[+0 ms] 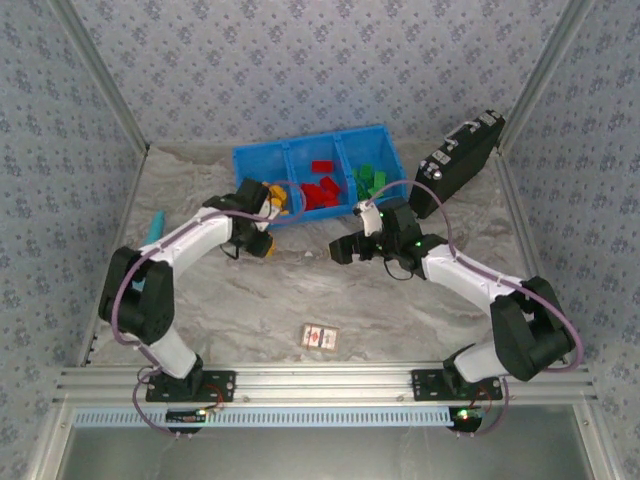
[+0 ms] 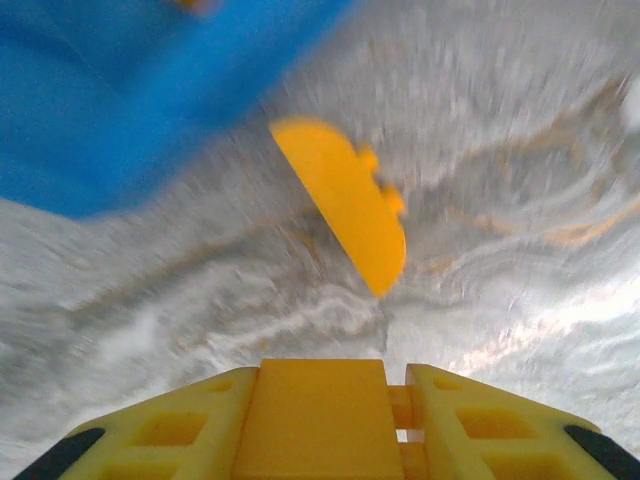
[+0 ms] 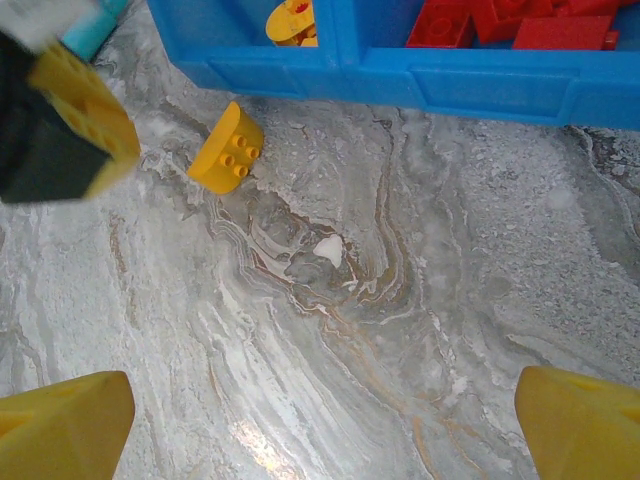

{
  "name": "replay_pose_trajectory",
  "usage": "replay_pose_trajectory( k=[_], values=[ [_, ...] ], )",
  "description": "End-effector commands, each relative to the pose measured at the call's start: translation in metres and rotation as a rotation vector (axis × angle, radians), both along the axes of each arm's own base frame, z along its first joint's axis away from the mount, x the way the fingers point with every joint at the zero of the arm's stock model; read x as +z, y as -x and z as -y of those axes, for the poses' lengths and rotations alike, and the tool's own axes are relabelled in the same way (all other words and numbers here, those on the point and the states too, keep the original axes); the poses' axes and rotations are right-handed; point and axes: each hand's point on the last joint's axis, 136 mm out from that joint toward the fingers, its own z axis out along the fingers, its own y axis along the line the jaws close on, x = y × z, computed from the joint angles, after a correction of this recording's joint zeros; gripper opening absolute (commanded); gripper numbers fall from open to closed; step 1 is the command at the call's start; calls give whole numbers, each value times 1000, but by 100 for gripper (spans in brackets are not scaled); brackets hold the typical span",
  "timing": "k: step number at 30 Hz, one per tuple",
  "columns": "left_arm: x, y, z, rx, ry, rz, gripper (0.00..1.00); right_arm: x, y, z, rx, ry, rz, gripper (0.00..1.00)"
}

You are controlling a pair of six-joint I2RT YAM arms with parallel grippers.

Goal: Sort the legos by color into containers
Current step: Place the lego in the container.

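Observation:
The blue tray (image 1: 312, 146) stands at the back, with yellow bricks (image 1: 277, 197) in its left compartment, red bricks (image 1: 319, 190) in the middle and green bricks (image 1: 371, 178) on the right. A yellow half-round brick (image 3: 228, 148) (image 2: 345, 200) lies on the table just in front of the tray wall (image 3: 400, 75) (image 2: 110, 110). My left gripper (image 2: 325, 372) (image 1: 264, 240) (image 3: 72, 108) hovers beside it, shut on a yellow-orange brick (image 2: 320, 420) whose studs press the right finger. My right gripper (image 3: 320, 430) (image 1: 345, 248) is open over bare marble.
A black case (image 1: 458, 160) leans at the tray's right end. A teal pen (image 1: 155, 227) (image 3: 95, 35) lies by the left wall. A red-patterned card box (image 1: 319, 336) sits near the front edge. Patterned walls close in three sides.

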Motion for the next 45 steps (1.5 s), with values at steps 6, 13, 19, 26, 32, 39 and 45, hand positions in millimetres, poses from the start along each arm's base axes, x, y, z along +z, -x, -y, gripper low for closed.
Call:
replay_pose_trajectory(
  k=[6,13,19,26,32,39,45],
  values=[
    [80,-77,7,103,41,315,37,4,10,6,-10,-3,-6,100],
    [70,-127,8,182,69,352,37,5,19,10,-21,-4,-6,100],
    [46,-158,14,245,151,310,37,5,31,14,-28,1,-11,100],
    [19,-180,22,254,128,250,39,-1,36,21,-49,17,-17,100],
    [8,-179,20,270,111,227,48,-4,35,21,-46,23,-14,100],
    [12,-161,21,265,100,216,53,-5,27,21,-27,40,-2,100],
    [58,-134,25,229,83,298,53,-2,24,19,-18,37,10,100]
  ],
)
